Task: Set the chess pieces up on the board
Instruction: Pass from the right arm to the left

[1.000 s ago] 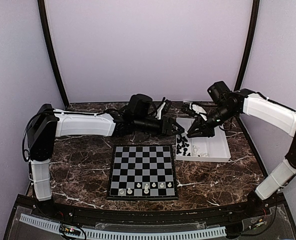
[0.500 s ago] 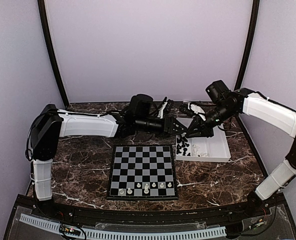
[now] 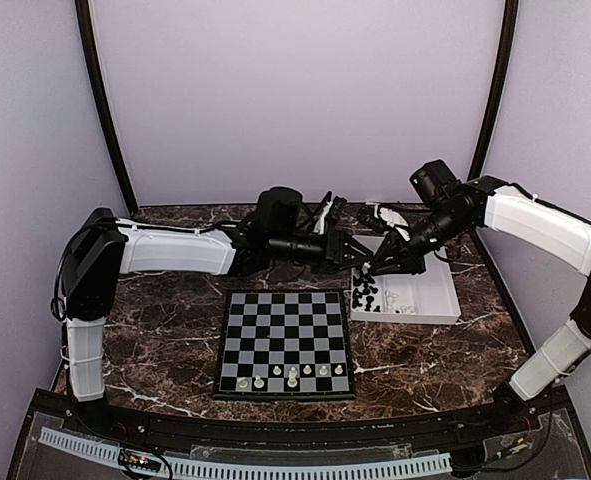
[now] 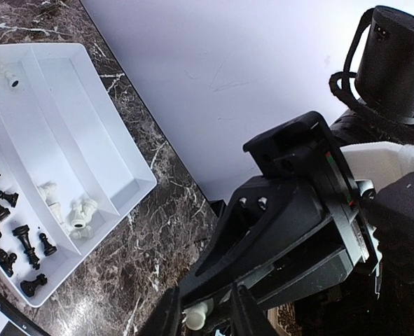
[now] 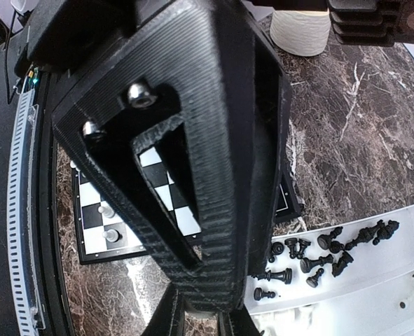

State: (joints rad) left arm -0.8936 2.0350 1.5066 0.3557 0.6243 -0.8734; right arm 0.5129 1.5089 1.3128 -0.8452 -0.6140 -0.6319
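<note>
White chessman (image 4: 196, 316), shown at a mid-air meeting of the 2 arms above the far-right part of the counter (image 3: 165, 330), over the left end of the white tray (image 3: 430, 300). The right gripper (image 3: 379, 266) is presented tip-first, its fingers narrow and apparently pinching the piece. The left gripper (image 3: 359, 258) is set opposite, its fingers (image 4: 166, 323) standing narrowly to either side of the same piece; whether contact is made cannot be told. The arrangement is judged to be a handover, so that the piece can be set down by the arm better placed for its square. The board (image 3: 285, 343) lies at the counter's near middle, with a few white pieces (image 3: 292, 376) along its near rows. Black pieces (image 3: 367, 295) lie loose in the tray's left compartment, with loose white pieces (image 4: 80, 210) in the next.
</note>
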